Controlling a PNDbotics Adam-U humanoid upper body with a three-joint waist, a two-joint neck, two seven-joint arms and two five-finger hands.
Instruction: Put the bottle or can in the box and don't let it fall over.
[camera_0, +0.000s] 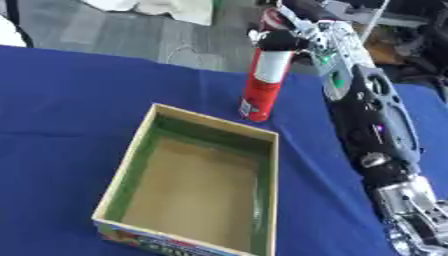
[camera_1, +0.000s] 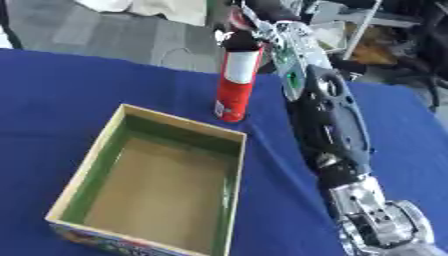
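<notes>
Tall red and white can (camera_0: 262, 82), upright near the table's far edge, just beyond the far right corner of the open box (camera_0: 131, 165). Gripped near the top by the right hand (camera_0: 293, 36), fingers curled round the upper part. Probably light, rigid and smooth, so likely slippery; tall and narrow, hence easily tipped. Better held lower, near the middle, for steadier carrying. Box empty, on the blue cloth (camera_0: 61, 100). Left hand out of sight.
</notes>
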